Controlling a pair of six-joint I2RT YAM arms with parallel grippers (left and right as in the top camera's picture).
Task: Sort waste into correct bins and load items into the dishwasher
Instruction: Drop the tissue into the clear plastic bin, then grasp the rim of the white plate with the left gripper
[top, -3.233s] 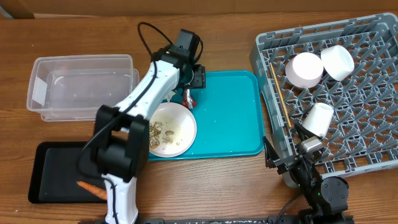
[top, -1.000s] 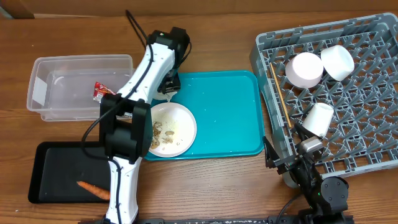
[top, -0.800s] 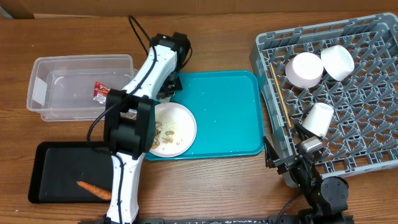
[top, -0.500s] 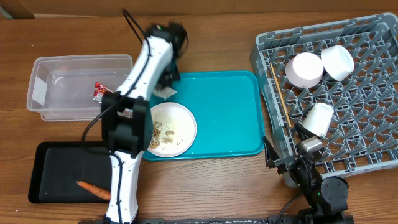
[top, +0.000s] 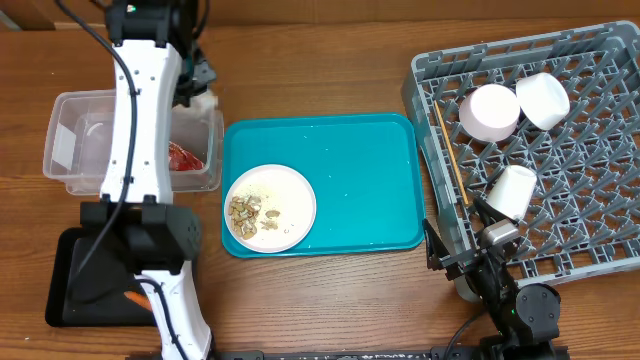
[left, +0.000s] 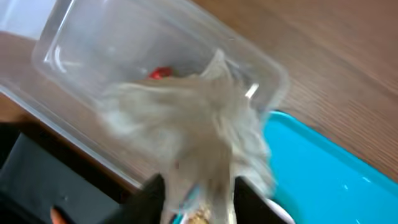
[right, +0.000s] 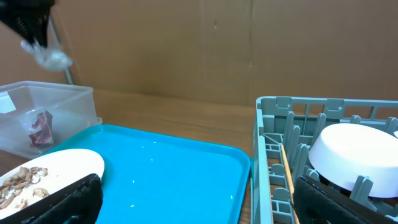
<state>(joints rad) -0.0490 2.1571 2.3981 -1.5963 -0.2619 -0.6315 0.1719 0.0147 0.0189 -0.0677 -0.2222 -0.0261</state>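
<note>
My left gripper (top: 193, 82) hangs above the right end of the clear tub (top: 70, 105), opening to let go of the crumpled white napkin (top: 206, 101). In the left wrist view the blurred napkin (left: 199, 118) dangles between the dark fingers (left: 152, 194) over the tub (left: 81, 43). A red-and-white wrapper (top: 185, 158) lies inside the tub. The white plate (top: 290, 195) with brownish food scraps (top: 244, 209) sits on the teal tray (top: 360, 170). My right gripper (right: 205, 204) is open and empty beside the grey dish rack (top: 600, 200).
The rack holds two bowls (top: 489, 110) (top: 543, 99), a white cup (top: 511, 190) and chopsticks (top: 451, 155) along its left edge. The black tray (top: 75, 255) lies at the front left, with an orange stick (top: 128, 297) mostly hidden by the left arm.
The left arm swung up and left from the teal tray's back-left corner to over the clear tub, carrying the napkin. The right arm has not moved.
</note>
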